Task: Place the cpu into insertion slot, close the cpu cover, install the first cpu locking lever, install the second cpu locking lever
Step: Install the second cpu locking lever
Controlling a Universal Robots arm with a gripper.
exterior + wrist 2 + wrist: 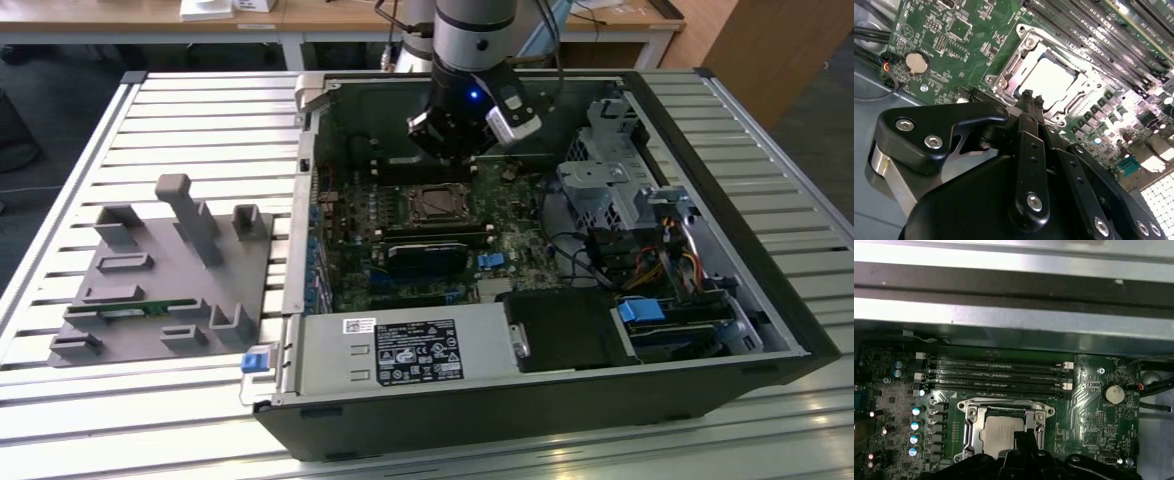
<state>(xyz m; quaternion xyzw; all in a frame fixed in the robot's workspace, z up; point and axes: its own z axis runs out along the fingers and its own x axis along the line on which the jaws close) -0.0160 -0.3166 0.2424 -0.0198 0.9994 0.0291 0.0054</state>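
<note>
The cpu (1051, 80) lies in the insertion slot (1004, 75), and its dull silver top shows through the middle of the cpu cover (1080, 80). The cover lies flat as a silvery frame around it. In the first wrist view the cpu (1000, 430) sits inside the same frame (973, 432). Thin metal lever rods run along the slot's sides, but I cannot tell whether they are latched. My gripper (1032, 96) hovers just above the slot's edge with its black fingertips together and nothing between them. The exterior view has the gripper (451, 150) above the slot (434, 205) inside the open computer case.
Memory slots (994, 375) run beside the socket, and a coin battery (1114, 393) sits on the green board. The case holds a power supply (400, 350), a drive cage (607, 185) and cables (641, 265). A grey fixture (167, 270) stands on the slatted table at the exterior view's left.
</note>
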